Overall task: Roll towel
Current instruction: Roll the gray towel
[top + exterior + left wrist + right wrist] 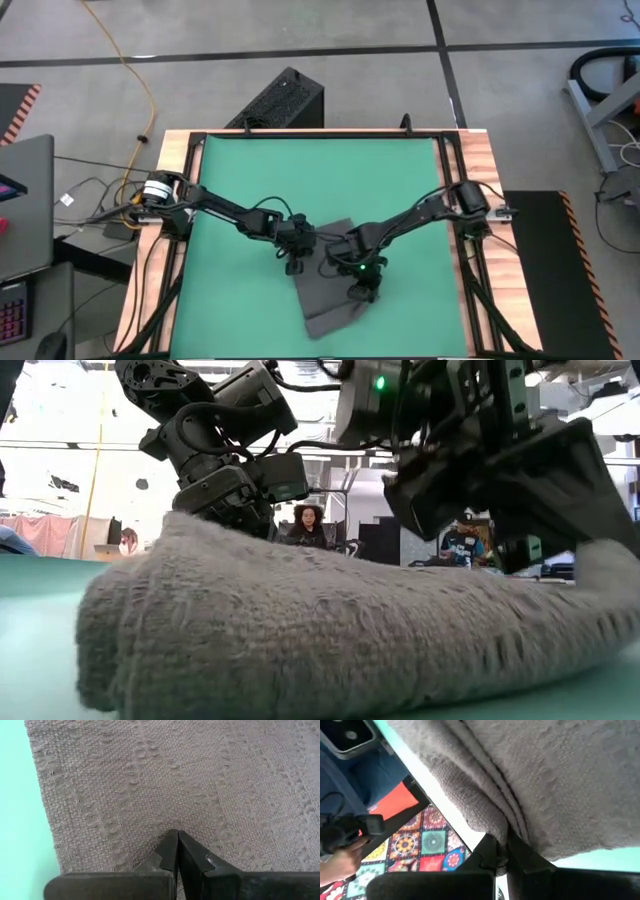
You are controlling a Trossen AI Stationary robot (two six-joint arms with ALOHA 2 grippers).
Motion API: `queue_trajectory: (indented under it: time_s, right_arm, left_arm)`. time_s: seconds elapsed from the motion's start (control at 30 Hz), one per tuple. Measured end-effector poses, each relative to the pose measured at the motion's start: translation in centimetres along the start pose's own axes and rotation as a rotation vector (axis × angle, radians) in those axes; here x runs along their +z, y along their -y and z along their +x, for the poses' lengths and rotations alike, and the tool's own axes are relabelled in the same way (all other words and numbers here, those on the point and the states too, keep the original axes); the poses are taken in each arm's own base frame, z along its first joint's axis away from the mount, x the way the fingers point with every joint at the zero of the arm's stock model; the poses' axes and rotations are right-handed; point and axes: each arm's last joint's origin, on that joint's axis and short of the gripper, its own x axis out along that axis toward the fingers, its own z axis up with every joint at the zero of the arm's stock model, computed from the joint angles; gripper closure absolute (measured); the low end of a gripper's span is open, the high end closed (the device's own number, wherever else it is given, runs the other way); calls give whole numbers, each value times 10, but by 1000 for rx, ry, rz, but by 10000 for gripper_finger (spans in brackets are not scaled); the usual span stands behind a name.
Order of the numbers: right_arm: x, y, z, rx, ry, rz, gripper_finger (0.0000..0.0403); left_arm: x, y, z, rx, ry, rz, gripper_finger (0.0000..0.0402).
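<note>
**Towel roll under way, both arms engaged**

The towel (pixel 325 290) lies on the mat's (pixel 320 180) near half, partly rolled. Next move, by my judgement: carry the gripped edge over evenly. Left gripper (pixel 177 837) presses closed tips on the cloth; right gripper (pixel 502 847) pinches a folded edge.

Both arms reach in from opposite sides and meet near mid-table, wrists angled down. Left claw (pixel 294 262): fingers (pixel 170 851) pressed flat together, tips down on the towel (pixel 335 285), nothing between them. Right claw (pixel 364 290): nearly closed, pinching a fold of towel edge, just beside the left.
</note>
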Motion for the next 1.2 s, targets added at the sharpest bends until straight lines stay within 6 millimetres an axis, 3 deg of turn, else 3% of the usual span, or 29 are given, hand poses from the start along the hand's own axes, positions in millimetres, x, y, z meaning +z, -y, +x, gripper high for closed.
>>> queue_trajectory:
  time_s: [0.13, 0.37, 0.8, 0.87, 1.0, 1.2]
  right_arm:
    - [7, 8, 4, 17, -28, 9, 377]
    - [18, 18, -12, 61, -1, 8, 377]
    - [22, 22, -18, 72, 22, -35, 377]
    - [22, 22, -18, 72, 23, -36, 377]
    - [23, 24, -20, 72, 30, -43, 377]
    - [25, 23, -20, 69, 54, -67, 377]
  left_arm:
    - [-1, 0, 0, 1, -13, -3, 401]
    - [1, 5, -5, -9, -7, 14, 402]
    - [16, 11, -76, 93, 130, 114, 401]
    - [23, 23, -89, -8, 216, 170, 402]
    - [28, 71, -108, -102, 413, 390, 402]
    - [2, 123, -102, -22, 395, 605, 402]
